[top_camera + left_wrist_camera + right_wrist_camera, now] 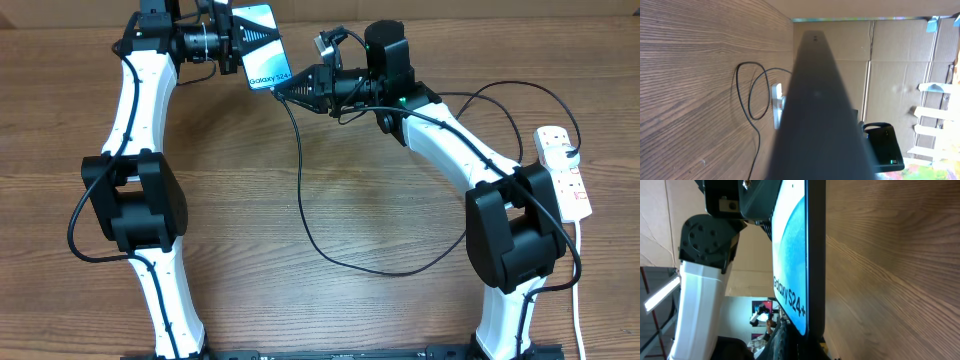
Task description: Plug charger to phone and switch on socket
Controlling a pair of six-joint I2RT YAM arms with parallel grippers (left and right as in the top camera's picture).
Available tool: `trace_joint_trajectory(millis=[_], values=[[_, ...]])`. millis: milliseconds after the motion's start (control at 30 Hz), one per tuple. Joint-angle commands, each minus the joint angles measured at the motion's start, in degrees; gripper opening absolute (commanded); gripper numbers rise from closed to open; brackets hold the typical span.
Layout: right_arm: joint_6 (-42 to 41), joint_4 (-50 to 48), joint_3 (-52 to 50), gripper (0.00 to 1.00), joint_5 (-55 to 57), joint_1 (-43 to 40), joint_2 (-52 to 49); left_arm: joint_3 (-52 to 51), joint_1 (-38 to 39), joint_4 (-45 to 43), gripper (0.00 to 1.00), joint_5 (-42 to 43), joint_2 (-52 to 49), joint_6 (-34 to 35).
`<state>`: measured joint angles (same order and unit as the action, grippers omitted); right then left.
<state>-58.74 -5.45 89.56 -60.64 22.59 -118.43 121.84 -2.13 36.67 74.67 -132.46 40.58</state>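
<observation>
Left end effector (232, 42): clamped on Galaxy S24+ phone (262, 40), raised over far bench (330, 320). Right end effector (288, 90): pinching charger (385, 272) connector at phone's lower edge; cable loops across bench. Power strip (566, 172): bench, right edge.

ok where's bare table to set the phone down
Widest bare wood is mid-table, between the left arm and the charger cable loop. A smaller patch sits inside that loop, against the right arm. Crowded: the top, where left tool and right tool meet at the phone, and the right edge with the power strip and its white cord.
</observation>
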Motion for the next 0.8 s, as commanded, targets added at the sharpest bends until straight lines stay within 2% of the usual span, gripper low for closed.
trace_joint_trajectory(millis=[0, 167, 267, 400, 567, 767], values=[[5.33, 2.19, 0.52, 0.04, 1.01, -0.5, 1.57, 0.17, 1.05, 0.31, 0.04, 2.58, 2.08, 1.11], [18.23, 15.08, 0.52, 0.04, -0.07, -0.5, 1.57, 0.17, 0.28, 0.57, 0.04, -1.66, 2.08, -1.01], [24.92, 23.47, 0.52, 0.04, 4.48, -0.5, 1.57, 0.17, 0.04, 1.97, 0.04, -3.78, 2.08, -3.04], [31.21, 36.57, 0.52, 0.04, 21.55, -1.01, 1.57, 0.17, -0.11, 5.16, 0.04, -4.85, 2.08, -6.69], [36.17, 47.93, 0.52, 0.04, 44.72, -1.97, 1.57, 0.17, -0.11, 8.22, 0.04, -6.6, 2.08, -10.43], [36.28, 55.19, 0.52, 0.04, 65.68, -2.73, 1.57, 0.17, -0.15, 9.09, 0.04, -9.7, 2.08, -11.47]])
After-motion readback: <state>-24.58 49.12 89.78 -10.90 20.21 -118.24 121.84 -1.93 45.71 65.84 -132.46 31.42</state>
